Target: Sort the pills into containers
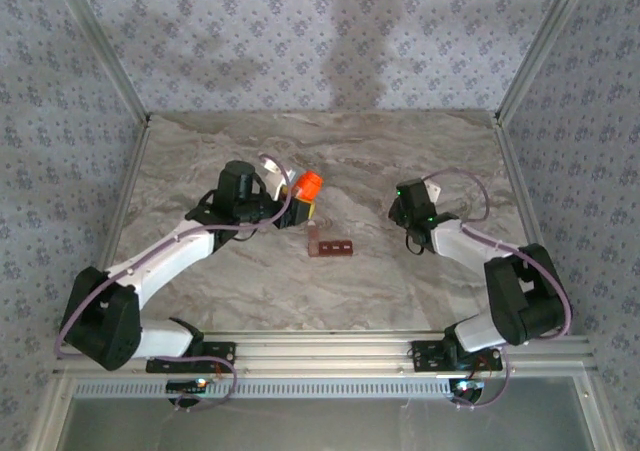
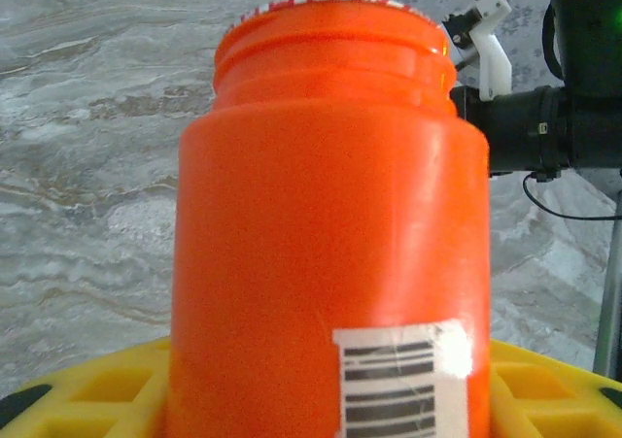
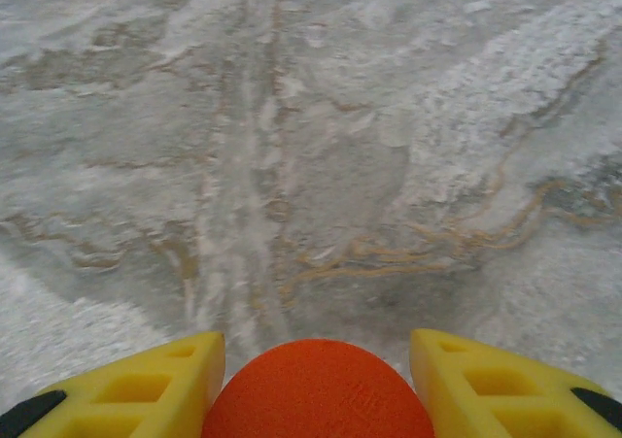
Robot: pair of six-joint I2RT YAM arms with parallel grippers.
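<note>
Both grippers loaded. Dark red-brown strip of containers (image 1: 335, 248) flat on the marble table (image 1: 200, 161), long axis running left to right. Just beyond the strip's left end, on the side away from the arm bases: left gripper (image 1: 303, 203), pressed onto the lower body of an orange pill bottle (image 2: 330, 224), mouth end pointing away from the wrist. Off the strip's right end and slightly beyond it: right gripper (image 3: 313, 353), pinching a rounded orange piece (image 3: 316, 399), probably the bottle's cap. Nearer to the strip: the left. Likely needs a short carry toward the bases, then a tilt of the mouth over one compartment.
</note>
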